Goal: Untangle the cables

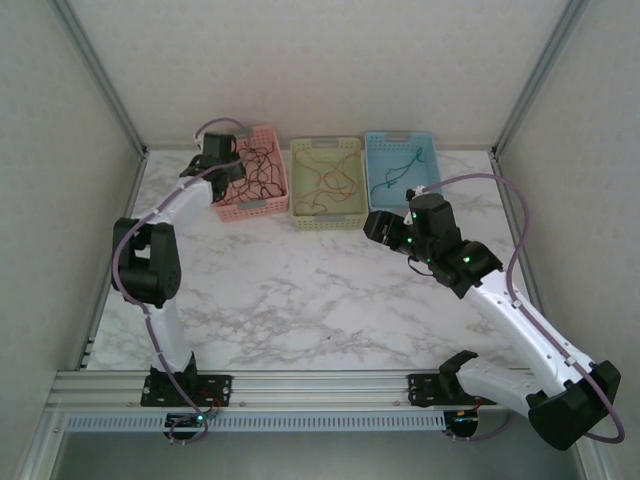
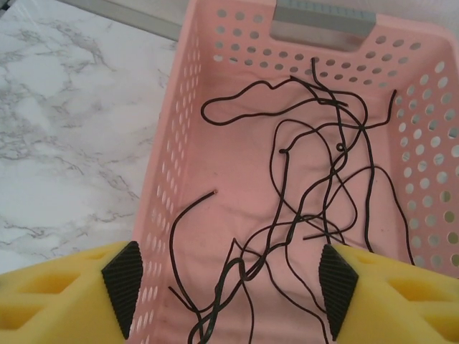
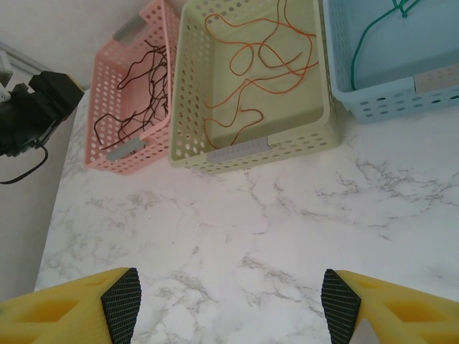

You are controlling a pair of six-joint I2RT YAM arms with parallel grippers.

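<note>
Cables (image 1: 262, 165) lie by colour in three baskets at the far edge of the worktop (image 1: 300, 300).
Black strands (image 2: 278, 183) loop loosely in the pink basket (image 2: 179, 143), orange strands (image 3: 247, 80) in the yellow-green basket (image 3: 237, 150), and a teal strand (image 3: 361, 46) in the blue basket (image 3: 387, 100). The left end effector (image 2: 229, 287) hovers over the pink basket with its pads wide apart (gripping nothing). The right end effector (image 3: 229, 301) hangs open and empty over the marble, near the baskets' front walls.
</note>
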